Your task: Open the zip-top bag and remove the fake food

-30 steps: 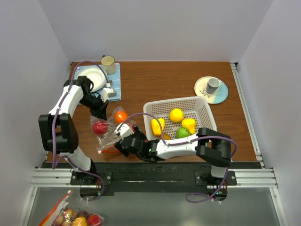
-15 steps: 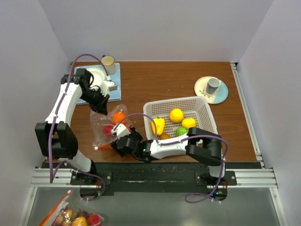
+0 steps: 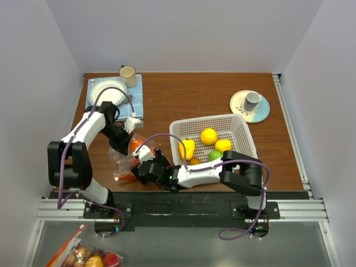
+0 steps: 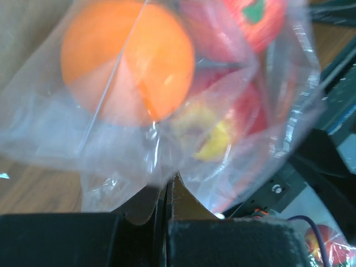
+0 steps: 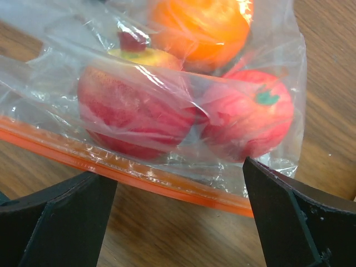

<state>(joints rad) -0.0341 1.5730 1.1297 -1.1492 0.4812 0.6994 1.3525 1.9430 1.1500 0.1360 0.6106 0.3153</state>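
The zip-top bag (image 3: 123, 162) lies at the near left of the table, clear and crinkled. Its orange-red zip strip (image 5: 139, 173) faces the near edge. Inside it are an orange fruit (image 4: 128, 55), a red apple-like fruit (image 5: 133, 111) and a red tomato-like fruit (image 5: 250, 117). My left gripper (image 3: 120, 142) is shut on the bag's plastic (image 4: 167, 186) at its far end. My right gripper (image 5: 177, 172) is open just above the table, and the zip strip lies between its fingers (image 5: 300, 222). It also shows in the top view (image 3: 139, 169).
A white perforated basket (image 3: 245, 133) right of the bag holds yellow, orange and green fake fruits. A blue mat with a white plate (image 3: 103, 89) and a mug (image 3: 128, 72) is at the back left. A saucer with a grey cup (image 3: 251, 101) is at the back right.
My left gripper has swung up and back, then down toward the near side, still holding the bag. The bag has bunched up closer to the right gripper, which has shifted slightly left.
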